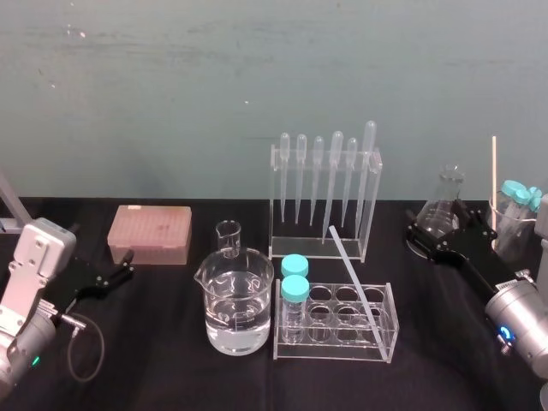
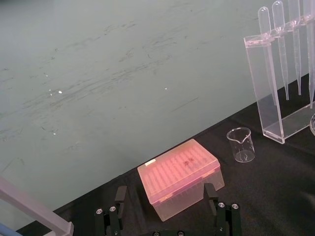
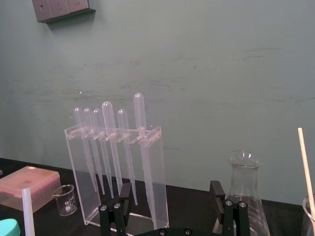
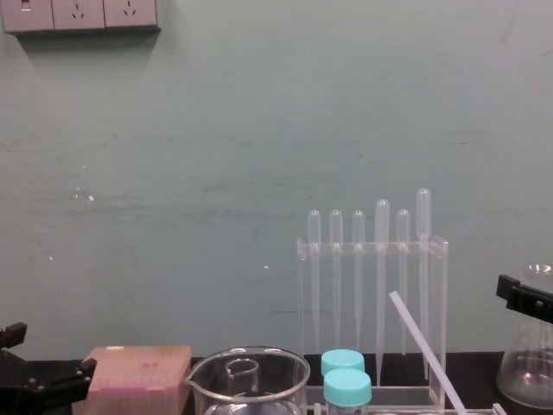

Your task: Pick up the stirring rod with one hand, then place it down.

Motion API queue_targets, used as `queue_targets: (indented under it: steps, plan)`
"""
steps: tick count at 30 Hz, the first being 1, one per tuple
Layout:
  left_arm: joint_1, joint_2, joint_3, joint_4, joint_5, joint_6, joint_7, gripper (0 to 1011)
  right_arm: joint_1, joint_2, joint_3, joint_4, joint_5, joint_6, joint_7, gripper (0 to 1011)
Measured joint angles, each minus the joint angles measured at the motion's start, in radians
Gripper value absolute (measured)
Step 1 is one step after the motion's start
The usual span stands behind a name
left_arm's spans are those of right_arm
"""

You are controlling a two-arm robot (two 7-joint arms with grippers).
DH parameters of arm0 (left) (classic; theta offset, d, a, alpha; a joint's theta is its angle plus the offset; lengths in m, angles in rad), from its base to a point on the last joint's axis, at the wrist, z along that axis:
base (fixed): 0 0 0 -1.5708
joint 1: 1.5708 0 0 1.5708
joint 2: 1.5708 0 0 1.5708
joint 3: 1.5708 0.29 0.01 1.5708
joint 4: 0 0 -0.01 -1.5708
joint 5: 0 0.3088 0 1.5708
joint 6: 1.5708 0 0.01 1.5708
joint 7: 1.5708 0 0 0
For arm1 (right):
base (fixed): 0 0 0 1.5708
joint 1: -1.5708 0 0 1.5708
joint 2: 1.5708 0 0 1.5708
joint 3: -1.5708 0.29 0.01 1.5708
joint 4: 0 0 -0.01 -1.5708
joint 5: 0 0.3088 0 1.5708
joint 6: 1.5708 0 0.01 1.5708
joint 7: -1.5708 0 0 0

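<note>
The stirring rod (image 1: 352,276) is a thin translucent-white stick. It leans tilted in the clear tube rack (image 1: 336,341), its upper end pointing back toward the pipette stand; the chest view has the stirring rod (image 4: 425,350) rising at lower right, and the rod's tip (image 3: 27,212) also shows in the right wrist view. My right gripper (image 1: 435,235) hovers open to the right of the rack, beside the conical flask (image 1: 447,201), with nothing between its fingers (image 3: 122,209). At the far left my left gripper (image 1: 116,270) stands open and empty, well away from the rod, facing the pink box (image 2: 179,177).
A big beaker of water (image 1: 238,310) and a small beaker (image 1: 228,236) stand left of the rack. Two teal-capped tubes (image 1: 294,287) sit in the rack. The pipette stand (image 1: 325,201) is behind it. A wooden stick (image 1: 494,180) rises from a beaker at far right.
</note>
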Motion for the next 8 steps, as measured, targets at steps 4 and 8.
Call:
queue_targets:
  steps: [4, 8]
  plan:
    - [0.000, 0.000, 0.000, 0.000, 0.000, 0.000, 0.000, 1000, 0.000, 0.000, 0.000, 0.000, 0.000, -0.001, 0.000, 1003]
    - [0.000, 0.000, 0.000, 0.000, 0.000, 0.000, 0.000, 1000, 0.000, 0.001, 0.000, 0.000, 0.000, -0.001, 0.000, 1003]
